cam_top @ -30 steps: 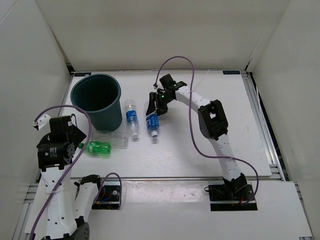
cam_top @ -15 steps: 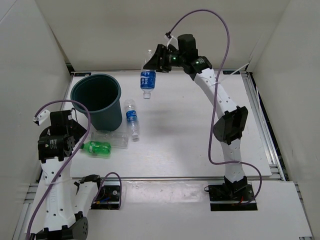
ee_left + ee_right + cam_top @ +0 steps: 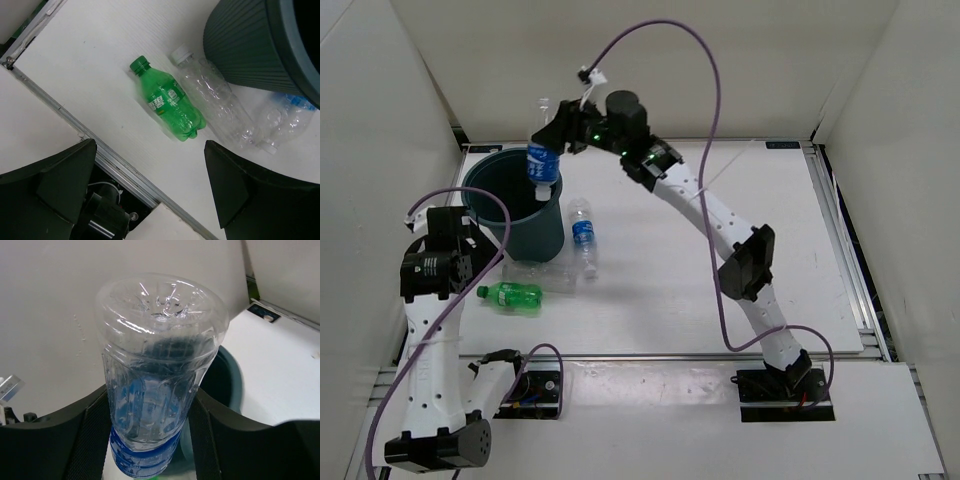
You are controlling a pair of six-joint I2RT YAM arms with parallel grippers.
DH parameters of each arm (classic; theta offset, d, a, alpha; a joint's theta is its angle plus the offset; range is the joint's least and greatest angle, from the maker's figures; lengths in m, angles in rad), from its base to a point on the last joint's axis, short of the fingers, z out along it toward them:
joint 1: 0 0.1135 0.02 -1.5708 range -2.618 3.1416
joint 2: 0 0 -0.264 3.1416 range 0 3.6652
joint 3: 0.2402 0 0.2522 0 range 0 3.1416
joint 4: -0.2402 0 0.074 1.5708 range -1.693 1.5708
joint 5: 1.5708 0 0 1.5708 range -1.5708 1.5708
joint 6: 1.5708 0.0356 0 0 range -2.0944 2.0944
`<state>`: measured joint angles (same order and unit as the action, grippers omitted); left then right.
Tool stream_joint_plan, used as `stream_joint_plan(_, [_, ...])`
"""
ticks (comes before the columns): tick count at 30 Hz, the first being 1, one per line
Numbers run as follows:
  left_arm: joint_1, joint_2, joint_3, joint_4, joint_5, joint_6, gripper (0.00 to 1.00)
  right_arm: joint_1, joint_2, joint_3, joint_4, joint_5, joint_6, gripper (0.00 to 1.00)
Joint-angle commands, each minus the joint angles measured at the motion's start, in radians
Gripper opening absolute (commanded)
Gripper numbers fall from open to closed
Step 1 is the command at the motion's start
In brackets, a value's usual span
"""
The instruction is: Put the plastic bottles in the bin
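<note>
The right fingers (image 3: 548,138) clamp 1 blue-labelled bottle (image 3: 542,165), cap down, over the mouth of the bin (image 3: 530,235). The left fingers (image 3: 150,147) hang spread above the green bottle (image 3: 170,102) and flattened clear bottle (image 3: 215,100) on the counter (image 3: 670,280) beside it.

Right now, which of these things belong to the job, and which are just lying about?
Part of the job:
held blue-label bottle, over the bin
bin
lying blue-label bottle
green bottle
clear flattened bottle

Not part of it:
purple cable
white table
</note>
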<state>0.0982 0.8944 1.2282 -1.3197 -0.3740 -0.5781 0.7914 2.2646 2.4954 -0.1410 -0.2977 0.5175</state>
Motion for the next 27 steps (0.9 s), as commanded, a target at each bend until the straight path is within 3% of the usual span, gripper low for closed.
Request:
stream_joint_plan(1, [-0.037, 0.001, 0.046, 0.010, 0.021, 0.041, 1.00, 0.051, 0.049, 0.057, 0.121, 0.163, -0.113, 0.27])
stream_joint_plan(4, [-0.075, 0.001, 0.059, -0.001, -0.009, 0.063, 1.00, 0.060, 0.082, 0.045, 0.224, 0.245, -0.122, 0.28])
stream_joint_plan(7, [-0.095, 0.001, 0.068, -0.012, -0.029, 0.072, 1.00, 0.060, 0.118, 0.062, 0.235, 0.256, -0.113, 0.40])
stream_joint_plan(9, [-0.104, 0.001, 0.079, -0.012, -0.029, 0.072, 1.00, 0.060, 0.118, 0.051, 0.209, 0.240, -0.113, 0.67])
stream_joint_plan(10, [-0.104, 0.001, 0.089, -0.012, -0.019, 0.072, 1.00, 0.060, 0.118, 0.051, 0.195, 0.239, -0.113, 0.87])
stream_joint_plan(11, [-0.104, 0.001, 0.090, -0.012, -0.019, 0.061, 1.00, 0.072, 0.096, 0.040, 0.175, 0.239, -0.138, 1.00])
stream_joint_plan(14, [-0.104, 0.012, 0.099, -0.001, -0.009, 0.005, 1.00, 0.083, -0.031, -0.028, 0.120, 0.351, -0.214, 1.00])
stream_joint_plan(18, [-0.104, 0.003, 0.053, 0.033, 0.027, -0.132, 1.00, 0.059, -0.256, -0.225, 0.039, 0.503, -0.153, 1.00])
stream_joint_plan(21, [-0.104, -0.022, -0.031, 0.056, 0.060, -0.201, 1.00, -0.030, -0.312, -0.320, -0.150, 0.372, -0.050, 1.00])
stream_joint_plan(23, [-0.104, -0.047, -0.085, 0.065, 0.060, -0.246, 1.00, -0.098, -0.321, -0.410, -0.251, 0.170, 0.025, 0.97])
stream_joint_plan(25, [-0.104, -0.048, -0.111, 0.074, 0.044, -0.256, 1.00, -0.148, -0.321, -0.484, -0.262, 0.019, 0.059, 0.95])
stream_joint_plan(27, [-0.095, -0.057, -0.140, 0.074, 0.035, -0.266, 1.00, -0.175, -0.277, -0.584, -0.226, -0.129, 0.059, 1.00])
